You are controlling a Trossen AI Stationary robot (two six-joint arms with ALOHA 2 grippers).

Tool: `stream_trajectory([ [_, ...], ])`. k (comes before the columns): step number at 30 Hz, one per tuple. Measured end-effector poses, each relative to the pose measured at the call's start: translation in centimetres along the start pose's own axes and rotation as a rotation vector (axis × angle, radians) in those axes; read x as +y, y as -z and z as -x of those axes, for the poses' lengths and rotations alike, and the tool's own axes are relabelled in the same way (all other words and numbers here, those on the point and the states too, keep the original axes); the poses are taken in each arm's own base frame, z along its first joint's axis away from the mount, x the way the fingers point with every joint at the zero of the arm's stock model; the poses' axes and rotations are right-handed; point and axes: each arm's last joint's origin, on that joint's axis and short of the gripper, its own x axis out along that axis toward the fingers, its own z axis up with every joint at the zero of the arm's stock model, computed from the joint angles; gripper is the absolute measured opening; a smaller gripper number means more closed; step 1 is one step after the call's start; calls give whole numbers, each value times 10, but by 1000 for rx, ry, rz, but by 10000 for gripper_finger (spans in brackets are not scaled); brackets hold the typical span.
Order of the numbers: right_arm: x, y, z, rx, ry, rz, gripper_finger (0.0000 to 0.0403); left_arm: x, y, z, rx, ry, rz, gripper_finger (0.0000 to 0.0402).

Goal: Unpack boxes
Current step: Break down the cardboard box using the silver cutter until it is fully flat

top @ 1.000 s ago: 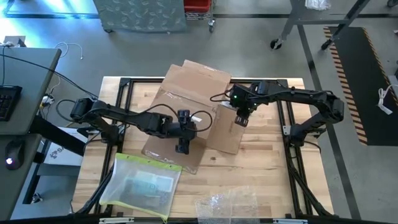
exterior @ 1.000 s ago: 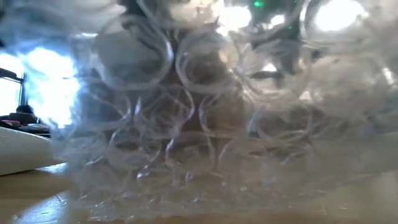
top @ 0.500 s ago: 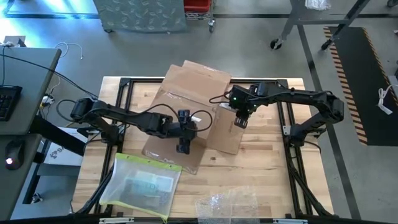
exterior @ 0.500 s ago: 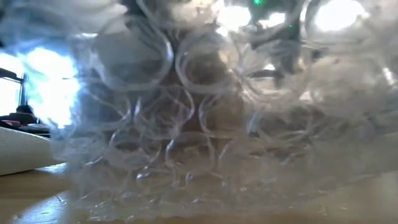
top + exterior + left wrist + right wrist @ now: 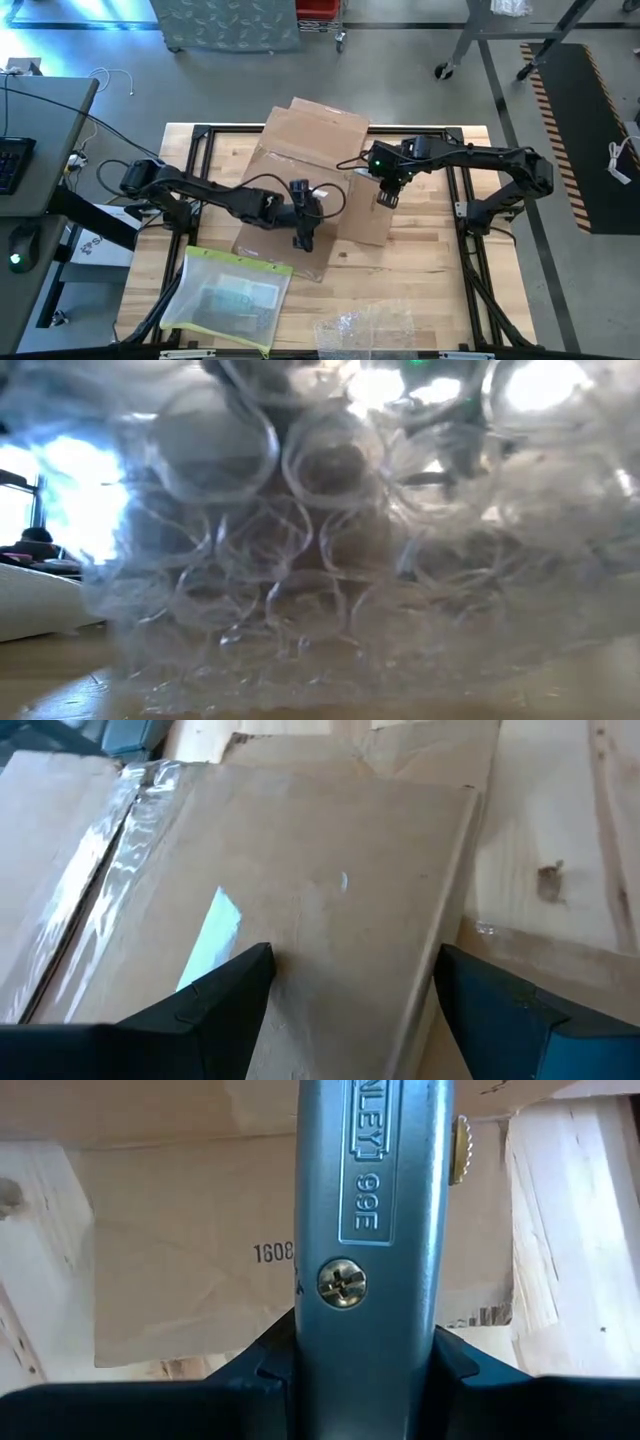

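Lying flat at the middle of the pale wooden table (image 5: 420, 270), reaching toward its far edge: one plain brown corrugated cardboard carton (image 5: 300, 170), flaps spread, clear tape strip along one seam. Hovering over the carton's near part, left end effector (image 5: 303, 240), fingers spread wide, empty, straddling a panel edge in the left wrist view. Poised above the carton's right flap, right end effector (image 5: 386, 197), clamped on a grey metal utility knife (image 5: 375, 1230), handle running forward between the fingers. Resting near the table's near left corner, a flat clear sleeve with yellow edge (image 5: 225, 300); near the near edge, crinkly clear bubble film (image 5: 365, 325), filling the low view.

Likely light, stiff across the flutes, bending readily at the creases; taped seams slick. Best taken by a free flap edge or panel rim, thin enough to pinch; flat faces offering nothing to grip. Probably prone to sliding on the wood unless pinned.
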Motion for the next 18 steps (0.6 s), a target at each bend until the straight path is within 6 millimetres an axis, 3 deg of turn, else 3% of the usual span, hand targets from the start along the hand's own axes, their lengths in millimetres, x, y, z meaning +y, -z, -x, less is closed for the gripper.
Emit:
stream_trajectory([
  [15,2,2,0,18,-79,21,93,-1,0,-2,-6,-43,100,257],
  [18,0,2,0,17,34,-10,93,-2,-2,-3,-22,-58,118,257],
])
